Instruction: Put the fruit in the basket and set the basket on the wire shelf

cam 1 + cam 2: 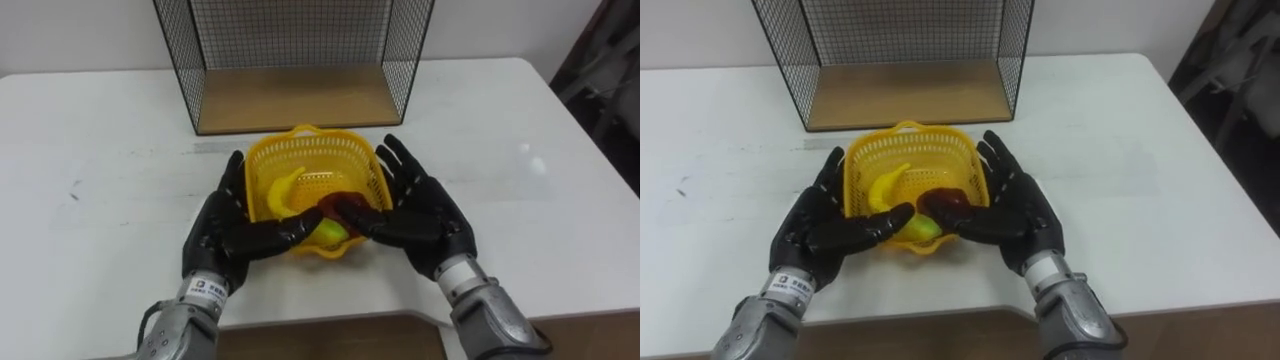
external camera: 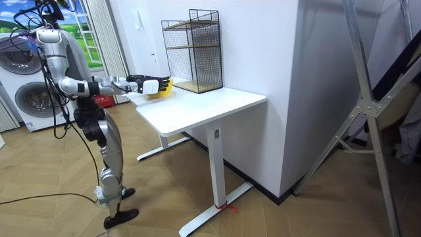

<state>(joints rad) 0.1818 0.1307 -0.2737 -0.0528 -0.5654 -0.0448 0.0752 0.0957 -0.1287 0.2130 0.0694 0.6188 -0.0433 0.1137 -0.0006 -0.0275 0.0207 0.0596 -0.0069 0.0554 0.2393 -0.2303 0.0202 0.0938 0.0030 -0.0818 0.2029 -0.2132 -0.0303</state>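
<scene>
A yellow plastic basket (image 1: 312,152) stands on the white table (image 1: 90,150), just in front of the black wire shelf (image 1: 300,40) with its wooden bottom board (image 1: 295,100). In the basket lie a banana (image 1: 283,190), a dark red fruit (image 1: 335,205) and a yellow-green fruit (image 1: 331,234). My left hand (image 1: 213,235) lies flat against the basket's left side, my right hand (image 1: 428,215) against its right side. Both keep their fingers straight, and the thumbs reach across the near rim. In the room view I stand at the table's long side with both arms held out to the basket (image 2: 162,87).
The table's near edge (image 1: 330,322) runs just under my wrists. White wall rises behind the shelf. Dark objects (image 1: 610,70) stand off the table's far right corner. Washing machines (image 2: 26,85) stand behind me in the room view.
</scene>
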